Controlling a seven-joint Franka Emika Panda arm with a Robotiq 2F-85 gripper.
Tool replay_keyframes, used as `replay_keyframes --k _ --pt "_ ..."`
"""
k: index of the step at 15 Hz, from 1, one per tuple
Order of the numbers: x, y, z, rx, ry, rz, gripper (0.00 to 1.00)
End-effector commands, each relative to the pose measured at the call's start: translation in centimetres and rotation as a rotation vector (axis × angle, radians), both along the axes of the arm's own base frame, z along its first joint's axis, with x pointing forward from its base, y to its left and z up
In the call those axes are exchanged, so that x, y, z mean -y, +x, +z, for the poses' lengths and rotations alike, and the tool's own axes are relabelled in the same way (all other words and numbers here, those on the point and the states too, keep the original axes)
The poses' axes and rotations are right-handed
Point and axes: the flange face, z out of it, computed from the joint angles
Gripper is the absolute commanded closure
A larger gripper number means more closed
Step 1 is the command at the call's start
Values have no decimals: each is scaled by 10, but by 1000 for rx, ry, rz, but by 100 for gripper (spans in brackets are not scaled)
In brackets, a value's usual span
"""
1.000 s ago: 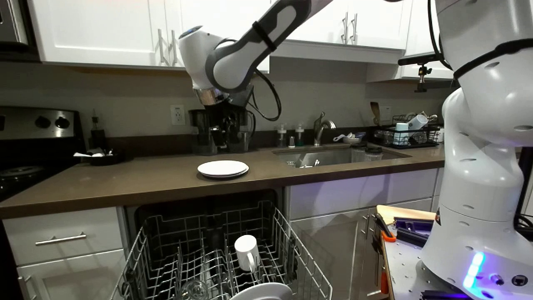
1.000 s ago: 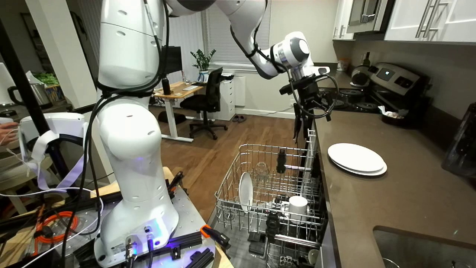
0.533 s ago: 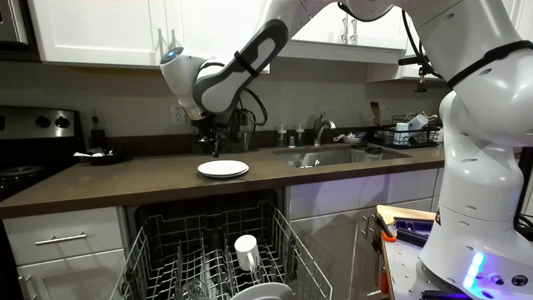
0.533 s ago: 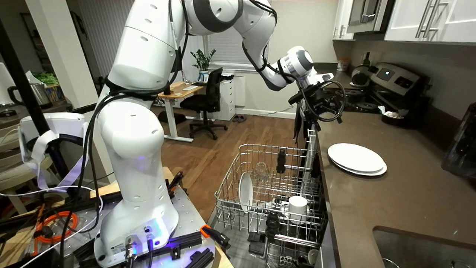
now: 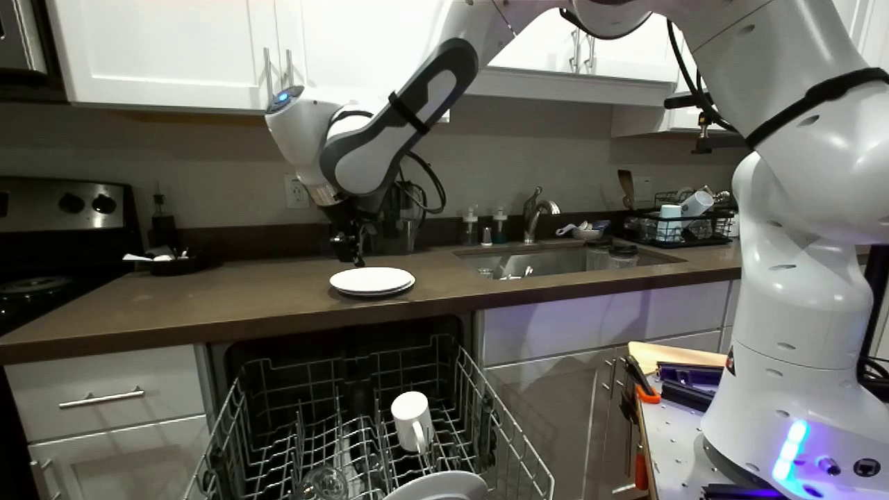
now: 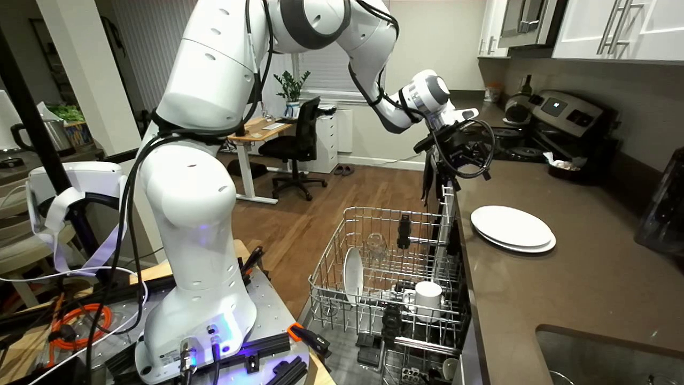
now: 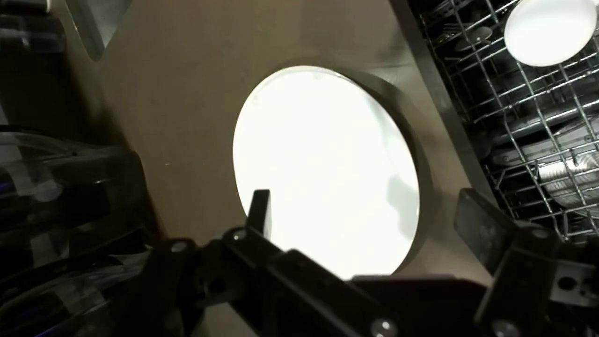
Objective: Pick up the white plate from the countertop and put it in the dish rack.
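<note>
Two white plates lie stacked flat on the countertop; the top white plate (image 5: 371, 280) also shows in an exterior view (image 6: 512, 227) and fills the middle of the wrist view (image 7: 323, 154). My gripper (image 7: 365, 206) is open and empty. In the wrist view one finger (image 7: 258, 208) overlaps the plate's near part and the opposite finger (image 7: 482, 224) is over the counter beside its rim. In an exterior view the gripper (image 5: 353, 255) is above the plate's far-left side, not touching it. The dish rack (image 6: 342, 222) is pulled out below the counter edge; it shows in the wrist view (image 7: 529, 79).
The rack holds a white mug (image 5: 412, 420), an upright plate (image 6: 353, 274) and a clear glass (image 6: 376, 244). A dark clear-walled appliance (image 7: 84, 187) stands against the wall beside the plates. The sink (image 5: 549, 260) is right of them and the stove (image 5: 62, 229) left.
My gripper has come down towards the plates and shifted left in an exterior view, mostly in the first half second; it has sunk slightly since. Plates and rack have not moved.
</note>
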Motion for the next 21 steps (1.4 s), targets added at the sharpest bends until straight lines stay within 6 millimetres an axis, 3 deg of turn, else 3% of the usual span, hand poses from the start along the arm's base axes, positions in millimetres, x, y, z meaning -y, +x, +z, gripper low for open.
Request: replay_keyframes --k 1,5,8,12,14,15,17,18,19,21 --pt "-6 11 -19 47 -65 -52 0" --pt "-10 22 -45 101 -142 -83 0" --pt "-7 34 -59 146 -211 -98 18" --pt "-2 45 -72 163 -217 -134 2" --pt "-1 50 -73 171 -216 -139 0" --pt "-1 53 -74 174 -219 -139 9" --pt "-1 57 -75 182 -234 -135 17" --pt "0 58 -76 183 -240 -135 36" --pt "0 60 -76 185 -242 -138 33" --pt "2 63 -77 187 -239 -142 17"
